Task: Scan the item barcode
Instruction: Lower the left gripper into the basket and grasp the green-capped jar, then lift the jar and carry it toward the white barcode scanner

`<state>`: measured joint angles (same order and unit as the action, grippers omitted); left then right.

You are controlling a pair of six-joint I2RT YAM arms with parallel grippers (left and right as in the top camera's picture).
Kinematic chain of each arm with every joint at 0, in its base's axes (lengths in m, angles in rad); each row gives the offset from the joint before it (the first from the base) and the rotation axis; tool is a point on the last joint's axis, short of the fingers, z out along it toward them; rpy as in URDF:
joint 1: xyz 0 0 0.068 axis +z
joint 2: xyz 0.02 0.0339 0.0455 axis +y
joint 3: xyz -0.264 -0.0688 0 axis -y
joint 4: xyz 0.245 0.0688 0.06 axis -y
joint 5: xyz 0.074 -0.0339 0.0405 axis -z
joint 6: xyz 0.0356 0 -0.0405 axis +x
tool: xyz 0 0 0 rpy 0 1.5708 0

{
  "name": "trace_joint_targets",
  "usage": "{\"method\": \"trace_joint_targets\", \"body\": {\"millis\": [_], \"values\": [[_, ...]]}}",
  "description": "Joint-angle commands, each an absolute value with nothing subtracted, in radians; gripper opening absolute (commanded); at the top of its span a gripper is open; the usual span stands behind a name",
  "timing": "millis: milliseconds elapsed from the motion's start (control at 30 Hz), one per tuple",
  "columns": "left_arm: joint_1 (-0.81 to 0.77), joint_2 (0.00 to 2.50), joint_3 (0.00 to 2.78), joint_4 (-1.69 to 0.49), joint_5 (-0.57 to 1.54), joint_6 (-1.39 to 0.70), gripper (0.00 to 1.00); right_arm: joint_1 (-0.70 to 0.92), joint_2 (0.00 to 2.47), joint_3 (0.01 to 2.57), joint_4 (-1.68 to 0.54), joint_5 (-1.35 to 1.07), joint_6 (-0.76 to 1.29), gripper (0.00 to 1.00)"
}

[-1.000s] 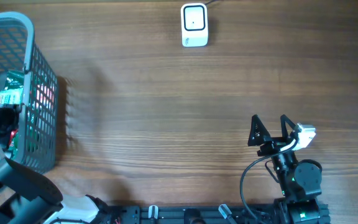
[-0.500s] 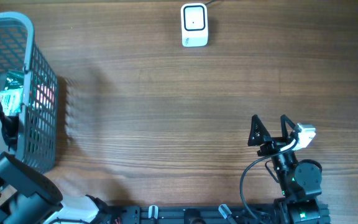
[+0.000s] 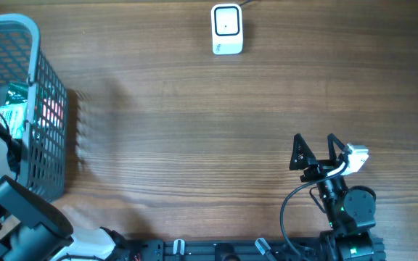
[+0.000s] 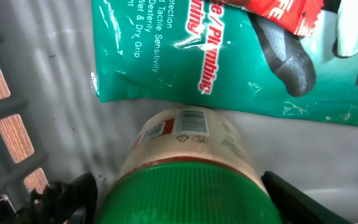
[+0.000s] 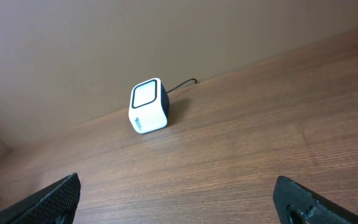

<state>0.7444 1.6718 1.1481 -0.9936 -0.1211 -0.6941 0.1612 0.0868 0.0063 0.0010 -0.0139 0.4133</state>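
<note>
- Nearest to us, the right end effector (image 3: 314,139) sits over the front right of the tabletop (image 3: 194,123), fingers spread wide, released, nothing between them.
- Over at the left edge, the left arm reaches down into the grey basket (image 3: 32,43).
- Inside, the left end effector (image 4: 180,205) straddles a jar (image 4: 185,140) standing upright on the basket floor, one black finger on each side of the green lid (image 4: 185,183).
- We cannot tell whether those fingers are pressing on the lid or just beside it.
- There's the barcode (image 4: 192,119): on the jar's label, facing sideways, just past the lid.
- Right behind the jar lies a teal packet (image 4: 160,56), touching its base.
- Beyond that, a red packet (image 4: 284,12) overlaps the teal one at the top.
- Far across the tabletop, the white scanner (image 3: 227,29) stands at the back edge, well apart from the basket and both arms, its cable trailing off behind.
</note>
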Motion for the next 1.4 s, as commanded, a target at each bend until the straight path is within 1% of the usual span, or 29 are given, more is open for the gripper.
{"method": "trace_joint_targets", "body": {"millis": [0, 33, 67, 200, 400, 567, 733, 1000, 1133, 1367], "values": [[0.749, 1.671, 1.134, -0.982, -0.120, -0.688, 0.64, 0.165, 0.088, 0.005, 0.006, -0.001, 0.396, 1.00], [0.749, 1.670, 1.134, -0.982, -0.120, -0.688, 0.60, 0.165, 0.088, 0.005, 0.006, -0.001, 0.395, 1.00], [0.749, 1.670, 1.134, -0.981, -0.120, -0.688, 0.59, 0.165, 0.088, 0.005, 0.006, -0.001, 0.395, 1.00], [0.749, 1.670, 1.145, -0.983, -0.120, -0.688, 0.58, 0.165, 0.088, 0.005, 0.006, -0.001, 0.395, 1.00], [0.749, 1.643, 1.250, -1.059, -0.120, -0.654, 0.58, 0.165, 0.088, 0.005, 0.006, -0.001, 0.395, 1.00], [0.749, 1.600, 1.401, -1.113, -0.120, -0.647, 0.58, 0.165, 0.088, 0.005, 0.006, -0.001, 0.395, 1.00], [0.749, 1.560, 1.610, -1.144, -0.120, -0.553, 0.58, 0.165, 0.088, 0.005, 0.006, 0.000, 0.395, 1.00], [0.734, 1.504, 1.872, -1.150, -0.105, -0.553, 0.56, 0.165, 0.088, 0.005, 0.006, -0.001, 0.395, 1.00], [0.685, 1.485, 1.938, -1.150, -0.072, -0.553, 0.54, 0.165, 0.088, 0.005, 0.006, -0.001, 0.396, 1.00], [0.516, 1.431, 1.964, -1.113, -0.072, -0.521, 0.53, 0.165, 0.088, 0.005, 0.006, -0.001, 0.396, 1.00]]}}
